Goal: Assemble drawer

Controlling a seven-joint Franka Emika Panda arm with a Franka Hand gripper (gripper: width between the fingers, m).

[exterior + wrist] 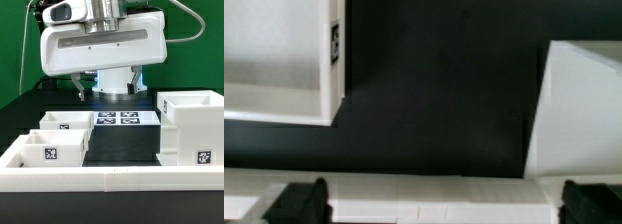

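**Drawer shell (190, 128) + 2 trays loose on tabletop, tool spread wide**

Shell: tall white box, upright, top open. It stands on the black tabletop (125, 145) just to the exterior view's right of the marker board (120, 118). It has a b&w tag (203, 155) low on its camera-facing side.

Low white wall (110, 180): runs along the tabletop edge on the camera side of the marker board.

Near tray (48, 152): to the exterior view's left of the marker board and closer to the camera. Open side up, also tagged on its front face.

Far tray (66, 122): just beside the marker board on the exterior view's left, directly behind the near tray. Can't tell if the 2 trays touch.

Tool (108, 88): hangs on the camera side of the marker board and grips no part.

Wrist view: the dark fingertips (299, 200) stand far apart. Ahead of them is bare tabletop btwn 2 white parts, one w/ a tag on its side. Can't tell which drawer pieces these are.
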